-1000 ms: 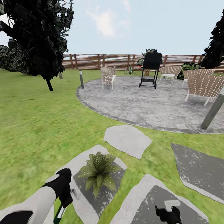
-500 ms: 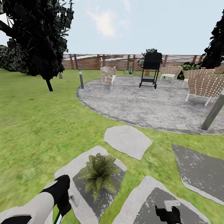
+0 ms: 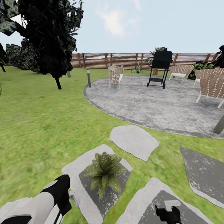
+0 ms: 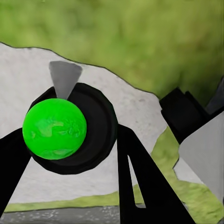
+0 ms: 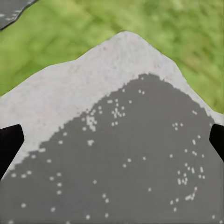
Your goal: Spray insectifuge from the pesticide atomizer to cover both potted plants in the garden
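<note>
Here, one potted plant [image 3: 105, 172] is seen at lower centre of the head view, sitting on a grey stepping stone [image 3: 74, 169] in the lawn [image 3: 37, 124]. The left gripper [image 3: 62, 194] is placed at lower left, just beside that stone's edge. In the left wrist view the pesticide atomizer [image 4: 60, 128] is gripped between the two dark fingers [image 4: 140, 182], its bright green round end facing the camera. The right gripper [image 3: 168, 214] is cut off at the bottom edge; its fingertips [image 5: 8, 142] are spread wide apart over a stone [image 5: 121, 158], nothing held. The round patio [image 3: 155, 105], a grill [image 3: 160, 67], wicker chairs [image 3: 115, 75] and the fence [image 3: 102, 60] are seen in the upper half.
</note>
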Controlling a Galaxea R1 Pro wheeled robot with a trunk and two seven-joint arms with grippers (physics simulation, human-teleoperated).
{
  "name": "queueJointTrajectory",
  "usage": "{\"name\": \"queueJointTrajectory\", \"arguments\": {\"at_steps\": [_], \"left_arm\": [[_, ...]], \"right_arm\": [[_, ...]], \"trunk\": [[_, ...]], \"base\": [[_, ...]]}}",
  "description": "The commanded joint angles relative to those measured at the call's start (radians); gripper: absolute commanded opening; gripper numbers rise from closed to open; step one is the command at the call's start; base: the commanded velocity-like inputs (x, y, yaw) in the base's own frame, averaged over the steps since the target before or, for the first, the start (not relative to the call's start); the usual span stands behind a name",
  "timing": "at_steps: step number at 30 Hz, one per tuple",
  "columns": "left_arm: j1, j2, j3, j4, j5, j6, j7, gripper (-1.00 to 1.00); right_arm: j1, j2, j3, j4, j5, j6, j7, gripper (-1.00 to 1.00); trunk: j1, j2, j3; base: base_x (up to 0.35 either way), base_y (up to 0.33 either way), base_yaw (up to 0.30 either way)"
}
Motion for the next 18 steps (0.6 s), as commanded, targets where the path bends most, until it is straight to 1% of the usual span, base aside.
{"name": "queueJointTrajectory", "arguments": {"at_steps": [1, 4, 7, 10, 13, 15, 18], "left_arm": [[0.0, -0.002, 0.002, -0.002, -0.004, 0.007, -0.006, -1.0], [0.0, -0.003, 0.003, -0.003, -0.004, 0.008, 0.015, -1.0], [0.0, -0.005, 0.004, -0.001, -0.003, 0.008, 0.059, -1.0], [0.0, -0.006, 0.004, 0.004, -0.003, 0.009, 0.07, -1.0], [0.0, -0.002, 0.004, 0.008, -0.003, 0.009, 0.072, -1.0], [0.0, 0.001, 0.004, 0.011, -0.003, 0.009, 0.072, -1.0], [0.0, 0.002, 0.004, 0.01, -0.002, 0.009, 0.073, -1.0]], "right_arm": [[-0.001, 0.0, -0.008, 0.001, 0.011, -0.005, -0.001, 1.0], [-0.001, 0.0, -0.008, 0.001, 0.011, -0.005, -0.001, 1.0], [-0.001, 0.0, -0.007, 0.001, 0.011, -0.005, -0.001, 1.0], [-0.001, 0.0, -0.008, 0.001, 0.011, -0.004, -0.001, 1.0], [-0.001, 0.0, -0.007, 0.001, 0.011, -0.004, -0.001, 1.0], [-0.001, 0.0, -0.007, 0.001, 0.011, -0.004, -0.001, 1.0], [-0.001, 0.0, -0.007, 0.001, 0.011, -0.005, -0.001, 1.0]], "trunk": [[0.0, 0.0, -0.001], [0.0, 0.0, -0.001], [0.0, 0.0, -0.001], [0.0, 0.0, -0.001], [0.0, 0.0, -0.001], [0.0, 0.0, -0.001], [0.0, 0.0, -0.001]], "base": [[0.0, 0.0, 0.013], [0.053, -0.028, 0.005], [0.182, -0.151, 0.001], [0.212, -0.188, 0.0], [0.142, -0.193, 0.0], [-0.136, -0.152, 0.0], [-0.061, -0.049, 0.052]]}}
